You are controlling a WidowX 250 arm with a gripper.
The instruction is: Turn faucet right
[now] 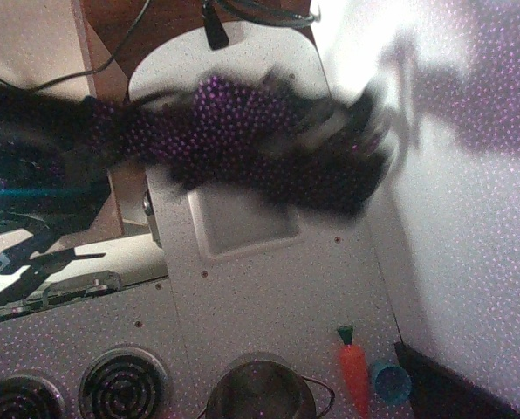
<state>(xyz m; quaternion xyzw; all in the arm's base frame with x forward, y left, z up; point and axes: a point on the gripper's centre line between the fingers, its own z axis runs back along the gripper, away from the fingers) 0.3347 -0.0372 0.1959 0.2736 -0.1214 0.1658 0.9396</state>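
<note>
Your arm (pixel 199 140) lies stretched across the picture from the left edge to the back wall, passing over the top of the sink (pixel 242 229). It looks dark, blurry and covered in purple dots. Your gripper (pixel 352 144) sits at the far right end, right where the faucet stands behind the sink. The faucet is hidden under it. You cannot tell if the pincer is released or clenched. A pot (pixel 262 391) and a toy carrot (pixel 354 371) sit near the bottom

Single tilted view from above, fairly near, sink (pixel 242 225) at centre, stove rings (pixel 123 382) lower left, wall (pixel 469 218) at right.
</note>
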